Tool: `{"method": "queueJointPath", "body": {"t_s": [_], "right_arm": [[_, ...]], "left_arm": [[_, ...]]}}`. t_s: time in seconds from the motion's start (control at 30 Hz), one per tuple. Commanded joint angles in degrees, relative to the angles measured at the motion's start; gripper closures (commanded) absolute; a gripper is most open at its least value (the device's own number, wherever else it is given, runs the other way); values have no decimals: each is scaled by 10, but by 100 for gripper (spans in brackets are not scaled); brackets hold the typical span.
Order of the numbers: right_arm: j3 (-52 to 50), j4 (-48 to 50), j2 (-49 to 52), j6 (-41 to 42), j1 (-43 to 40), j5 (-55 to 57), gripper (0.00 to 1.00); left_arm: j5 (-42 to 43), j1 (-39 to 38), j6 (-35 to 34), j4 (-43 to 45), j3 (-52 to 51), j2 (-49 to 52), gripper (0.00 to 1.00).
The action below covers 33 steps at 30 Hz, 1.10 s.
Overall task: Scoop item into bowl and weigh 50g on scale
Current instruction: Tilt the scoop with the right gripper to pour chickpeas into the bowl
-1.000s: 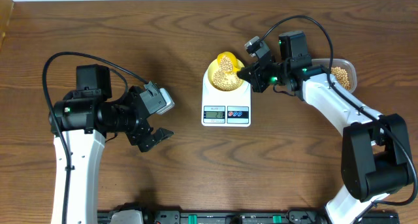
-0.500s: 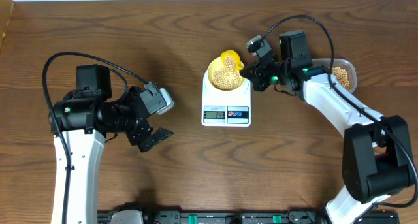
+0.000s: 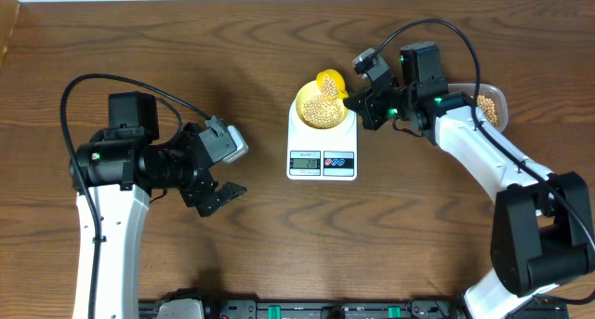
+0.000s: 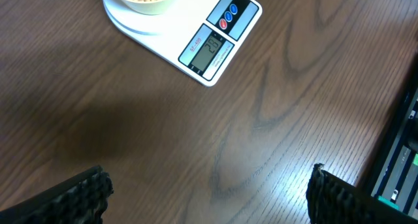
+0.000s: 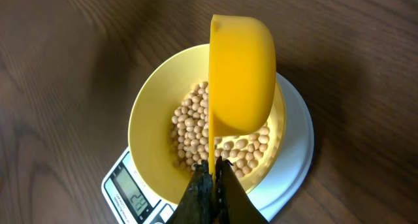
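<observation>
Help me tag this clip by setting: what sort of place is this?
Likely a robotics lab, not a kitchen: a left robot arm and a right robot arm at a wooden table with a scale and a bowl of beans.

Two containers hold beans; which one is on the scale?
The yellow bowl, standing on the scale under the tipped scoop. The clear tub lies off the scale, at the far right.

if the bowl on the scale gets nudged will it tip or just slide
Probably slides rather than tips: the bowl looks wide and low, with beans weighting its bottom. It likely feels light, only partly filled. The scale platform looks smooth, so a push could shift it off-centre.
</observation>
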Motion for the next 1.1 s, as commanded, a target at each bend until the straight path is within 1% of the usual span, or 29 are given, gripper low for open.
{"method": "queueJointPath", "body": {"t_s": [0.0,0.13,0.27,0.37,0.47,1.07], "right_arm": [[1,-5,-39,-19,8,14,99],[1,-28,-58,-23,19,52,99],[1,-50,-67,-54,35,63,99],[1,-58,-67,-55,50,103,99],[1,-58,-67,-55,54,118,99],[1,-58,-67,-54,54,120,99]], "left_arm": [[-3,-1,10,-1,-5,-2,2],[-3,-1,10,-1,-5,-2,2],[-3,-1,10,-1,-5,-2,2],[-3,-1,10,-1,-5,-2,2],[-3,-1,10,-1,-5,-2,2],[-3,-1,10,-1,-5,-2,2]]}}
